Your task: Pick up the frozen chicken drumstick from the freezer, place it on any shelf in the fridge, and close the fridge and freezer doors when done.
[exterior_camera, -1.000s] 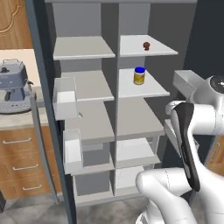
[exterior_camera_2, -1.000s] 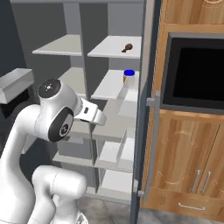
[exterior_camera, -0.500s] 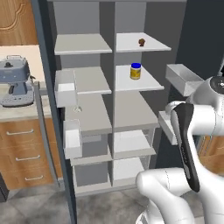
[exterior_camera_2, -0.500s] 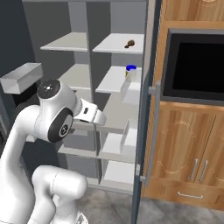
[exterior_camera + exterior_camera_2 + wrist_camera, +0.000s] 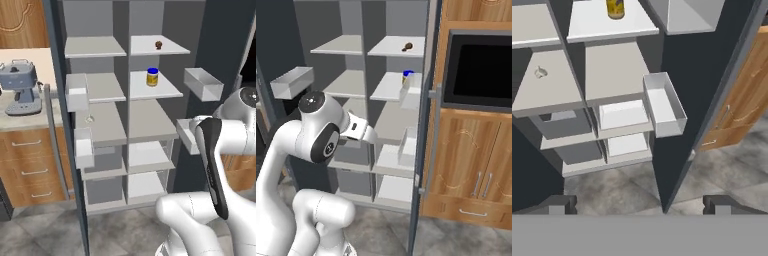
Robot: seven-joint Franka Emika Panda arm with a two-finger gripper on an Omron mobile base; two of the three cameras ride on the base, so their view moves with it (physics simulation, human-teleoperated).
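Views in both base cameras have shifted since a second ago, the tall unit sliding sideways in the frame, so the base has driven and nothing on the shelves has moved. The frozen chicken drumstick [image 5: 158, 45] lies on the top shelf [image 5: 168, 49] of the fridge [image 5: 150, 125], right half of the unit, well back from the shelf's front edge. One board lower stands the yellow jar [image 5: 152, 77]. The freezer [image 5: 97, 120] beside it has its door [image 5: 60, 125] swung wide, as the fridge door [image 5: 423, 135] does, with bins [image 5: 202, 84] jutting from it beside the arm. The gripper [image 5: 639, 202] has its jaws wide apart, holding nothing, above bare floor [image 5: 612, 187].
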